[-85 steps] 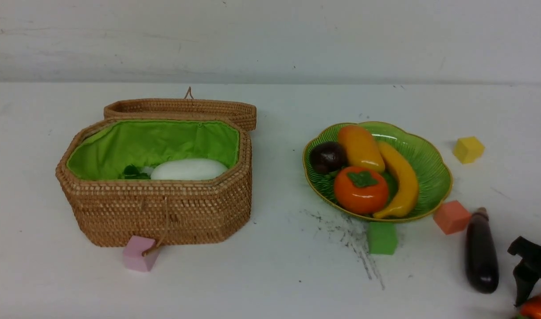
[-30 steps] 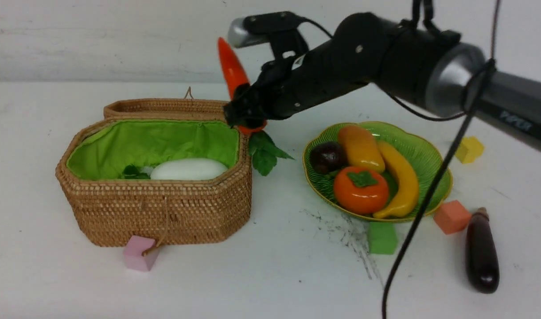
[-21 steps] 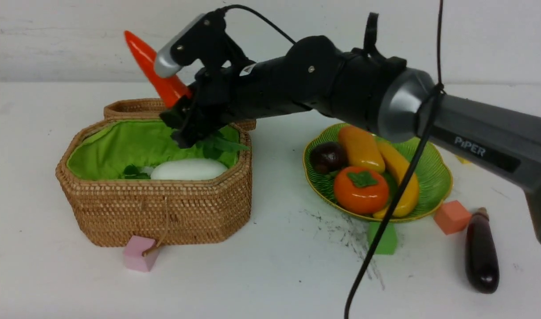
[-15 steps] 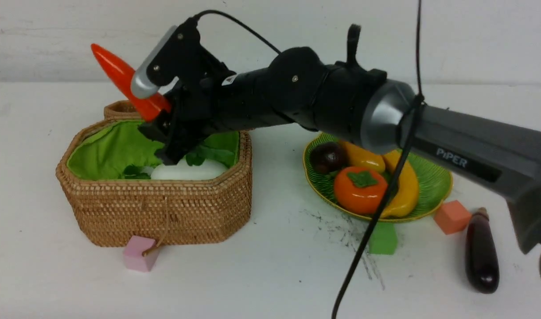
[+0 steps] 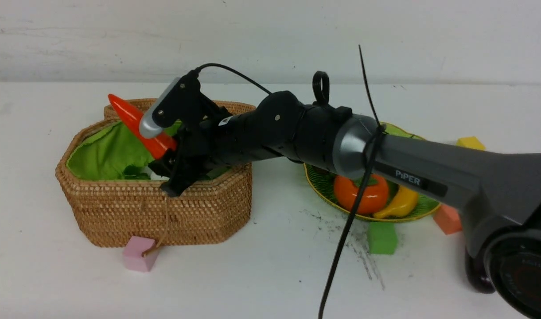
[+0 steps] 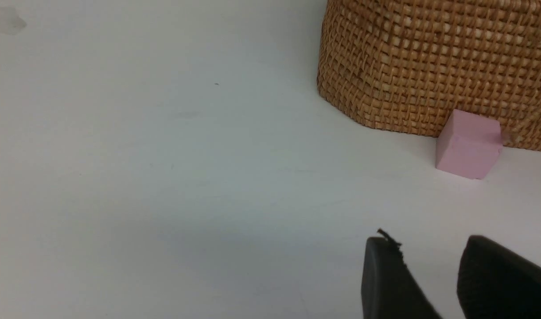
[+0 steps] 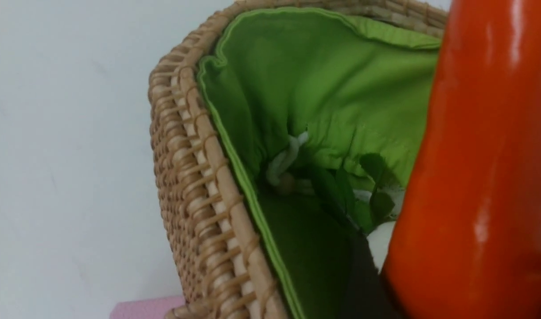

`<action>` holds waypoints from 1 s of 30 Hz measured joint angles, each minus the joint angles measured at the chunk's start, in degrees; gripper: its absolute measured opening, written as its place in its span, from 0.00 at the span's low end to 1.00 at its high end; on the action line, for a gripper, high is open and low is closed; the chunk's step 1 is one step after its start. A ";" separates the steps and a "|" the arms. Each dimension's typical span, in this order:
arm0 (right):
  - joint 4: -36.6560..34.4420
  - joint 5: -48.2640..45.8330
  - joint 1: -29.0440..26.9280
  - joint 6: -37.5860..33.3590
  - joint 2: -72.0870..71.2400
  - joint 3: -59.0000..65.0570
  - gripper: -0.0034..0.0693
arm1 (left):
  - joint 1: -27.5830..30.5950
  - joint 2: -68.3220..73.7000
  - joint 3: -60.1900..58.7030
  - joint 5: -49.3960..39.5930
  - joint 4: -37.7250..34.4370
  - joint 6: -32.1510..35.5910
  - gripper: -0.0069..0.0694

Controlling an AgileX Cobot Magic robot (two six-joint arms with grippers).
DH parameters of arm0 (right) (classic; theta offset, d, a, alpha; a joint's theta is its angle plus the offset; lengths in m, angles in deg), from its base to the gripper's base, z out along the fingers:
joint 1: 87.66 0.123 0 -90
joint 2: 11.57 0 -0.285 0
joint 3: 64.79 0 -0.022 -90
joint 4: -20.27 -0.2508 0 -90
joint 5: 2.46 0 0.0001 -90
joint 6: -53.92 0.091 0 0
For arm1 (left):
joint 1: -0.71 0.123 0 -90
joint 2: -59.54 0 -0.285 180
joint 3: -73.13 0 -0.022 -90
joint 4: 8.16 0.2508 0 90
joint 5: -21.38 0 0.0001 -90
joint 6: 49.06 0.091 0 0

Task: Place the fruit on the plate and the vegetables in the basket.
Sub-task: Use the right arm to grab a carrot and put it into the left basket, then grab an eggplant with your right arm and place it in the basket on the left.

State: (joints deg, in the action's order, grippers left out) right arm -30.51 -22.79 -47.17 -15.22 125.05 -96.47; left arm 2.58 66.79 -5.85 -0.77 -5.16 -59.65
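The right gripper [image 5: 170, 170] grips the red-orange pepper [image 5: 139, 127] above the basket [image 5: 119, 208]; the left gripper [image 6: 434, 277] is parted, empty.

My right end effector [image 5: 170, 170] grips the red-orange pepper [image 5: 139, 126] tilted over the open basket [image 5: 155, 208], frame left; the persimmon [image 5: 356, 195] and banana [image 5: 401, 204] lie on the green plate [image 5: 412, 212], right of centre.

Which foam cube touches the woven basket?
The pink foam cube, against the tan woven rattan basket front wall. The green, salmon and yellow cubes lie around the green plate.
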 joint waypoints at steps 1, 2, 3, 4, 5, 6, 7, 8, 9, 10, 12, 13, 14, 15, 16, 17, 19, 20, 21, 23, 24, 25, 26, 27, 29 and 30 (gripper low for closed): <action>0.00 0.20 0.00 0.00 0.00 0.00 0.59 | 0.00 0.00 0.00 0.00 0.00 0.00 0.40; 0.00 0.20 0.00 0.06 0.00 0.00 0.59 | 0.00 0.00 0.00 0.00 0.00 0.00 0.40; 0.00 0.32 0.00 0.17 0.00 0.00 0.59 | 0.00 0.00 0.00 0.00 0.00 0.00 0.40; 0.00 0.32 0.00 0.22 0.00 0.00 0.60 | 0.00 0.00 0.00 0.00 0.00 0.00 0.40; -0.08 0.32 0.00 0.22 0.00 0.00 0.63 | 0.00 0.00 0.00 0.00 0.00 0.00 0.40; -0.26 0.32 0.00 0.28 0.00 0.00 0.68 | 0.00 0.00 0.00 0.00 0.00 0.00 0.40; -0.44 0.36 0.00 0.35 0.00 0.00 0.73 | 0.00 0.00 0.00 0.00 0.00 0.00 0.40; -0.66 0.36 0.00 0.34 0.00 0.00 0.78 | 0.00 0.00 0.00 0.00 0.00 0.00 0.40; -0.72 0.36 0.00 0.38 0.00 0.00 0.84 | 0.00 0.00 0.00 0.00 0.00 0.00 0.40; -0.86 0.59 0.00 0.38 0.00 0.00 0.89 | 0.00 0.00 0.00 0.00 0.00 0.00 0.40; -0.98 1.16 0.00 0.38 0.00 0.00 0.95 | 0.00 0.00 0.00 0.00 0.00 0.00 0.40; -1.13 1.29 0.00 0.38 0.00 0.00 0.97 | 0.00 0.00 0.00 0.00 0.00 0.00 0.40; -1.13 1.36 0.00 0.38 0.00 0.00 0.98 | 0.00 0.00 0.00 0.00 0.00 0.00 0.40; -1.13 1.42 0.00 0.38 0.00 0.00 0.98 | 0.00 0.00 0.00 0.00 0.00 0.00 0.40; -1.24 1.42 0.00 0.38 0.00 0.00 0.98 | 0.00 0.00 0.00 0.00 0.00 0.00 0.40; -1.41 1.49 0.00 0.38 0.00 0.00 0.97 | 0.00 0.00 0.00 0.00 0.00 0.00 0.40; -1.56 1.54 0.00 0.38 0.00 0.00 0.96 | 0.00 0.00 0.00 0.00 0.00 0.00 0.40; -1.56 1.56 0.00 0.38 0.00 0.00 0.94 | 0.00 0.00 0.00 0.00 0.00 0.00 0.40; -1.66 1.61 0.00 0.38 0.00 0.00 0.93 | 0.00 0.00 0.00 0.00 0.00 0.00 0.40; -1.79 1.61 0.00 0.38 0.00 0.00 0.92 | 0.00 0.00 0.00 0.00 0.00 0.00 0.40; -1.79 1.61 0.00 0.38 -0.05 0.00 0.91 | 0.00 0.00 0.00 0.00 0.00 0.00 0.40; -1.79 1.61 0.00 0.38 -0.11 0.00 0.91 | 0.00 0.00 0.00 0.00 0.00 0.00 0.40; -1.79 1.61 0.00 0.38 -0.18 0.00 0.91 | 0.00 0.00 0.00 0.00 0.00 0.00 0.40; -1.79 1.55 0.00 0.38 -0.30 0.00 0.90 | 0.00 0.00 0.00 0.00 0.00 0.00 0.40; -1.79 1.47 0.00 0.38 -0.78 0.00 0.90 | 0.00 0.00 0.00 0.00 0.00 0.00 0.40; -1.79 1.47 0.00 0.38 -1.04 0.00 0.90 | 0.00 0.00 0.00 0.00 0.00 0.00 0.40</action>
State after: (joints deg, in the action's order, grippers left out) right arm -32.30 -21.32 -47.17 -14.84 124.02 -96.47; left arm 2.58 66.79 -5.85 -0.77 -5.16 -59.65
